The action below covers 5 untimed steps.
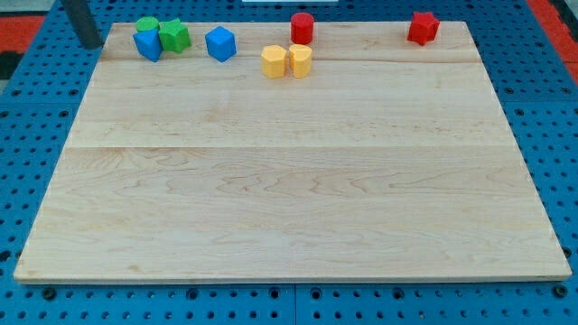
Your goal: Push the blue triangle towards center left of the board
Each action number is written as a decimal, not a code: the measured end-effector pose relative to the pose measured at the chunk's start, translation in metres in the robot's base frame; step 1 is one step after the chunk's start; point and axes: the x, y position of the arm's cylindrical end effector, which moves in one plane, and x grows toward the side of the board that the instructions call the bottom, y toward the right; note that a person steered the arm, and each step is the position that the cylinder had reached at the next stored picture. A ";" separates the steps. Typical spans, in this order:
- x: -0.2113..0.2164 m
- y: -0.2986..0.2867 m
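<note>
Although no brand, label or writing shows anywhere, the pale wooden board surface (289,181) and its small blocks read clearly. The dark rod (81,23) enters at the view's top left, cut off by the upper edge, and my tip (90,45) sits just off the board's top left corner, over the blue perforated base (27,108). There is no pincer on this arm, so nothing spreads or presses together; the rod is all that shows.

The task's thing, the blue triangle block (147,45), lies near the board's top left corner, a little to the view's right of my tip and apart from it. Its exact shape is easy to make out, since the green cylinder-like block (147,25) stands right behind it and hides none of it. The green star-like block (174,36) touches it on the view's right. Further right sits the blue hexagonal block (220,43), standing alone. Two yellow blocks, one hexagonal (274,61) and one rounder (300,60), touch each other near the top centre. The red cylinder block (302,28) stands just behind them, and the red star-like block (422,27) stands well apart at the top right.
</note>
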 end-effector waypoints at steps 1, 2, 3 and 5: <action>-0.024 0.037; -0.023 0.064; -0.021 0.082; 0.040 0.091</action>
